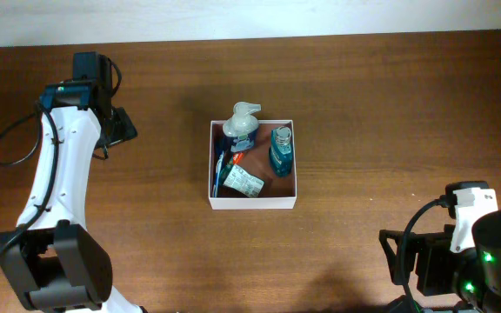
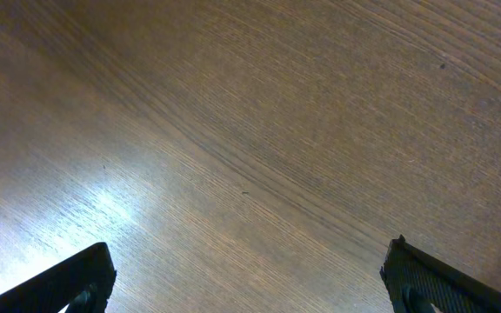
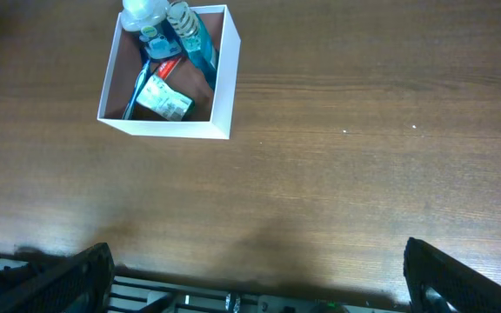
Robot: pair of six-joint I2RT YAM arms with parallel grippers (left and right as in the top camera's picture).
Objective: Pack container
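Left: 1 left arm (image 1: pixel 55 174), reaching to the far-left part of the counter (image 1: pixel 390 104), well apart from the box. In the left wrist view, the left hand (image 2: pixel 255 278) is released: its 2 fingertips (image 2: pixel 76 283) sit at the bottom corners, wide apart, with only bare wood grain between them. Hand is grasping nothing.

Centre: 1 box (image 1: pixel 252 205), square and shallow, with white walls and a reddish-brown floor. It sits flat on the counter about mid-frame, and neither arm touches it.

Contents, left to right in overhead:
- 1 slim blue item (image 1: pixel 219 167) along the left wall. Can't tell what it is.
- 1 clear pump bottle (image 1: pixel 242 126) in the far-left corner, with its pump head over the rim.
- 1 white packet (image 1: pixel 243 183) with a printed label, lying at the near left.
- 1 teal bottle (image 1: pixel 281 149) on the far-right side, standing upright.
- A bit of red-orange shows between the blue item and the packet. Can't tell whether it is a separate thing.

Labels: print is visible on the packet and the teal bottle, but it is too small to read. No brand is legible.

Right: 1 right arm (image 1: pixel 472 252) at the near-right corner of the counter, well apart from the box. The right hand (image 3: pixel 263 278) is released too, with fingers at the bottom corners of its view, spread wide and empty. The box shows at the top left of that view.
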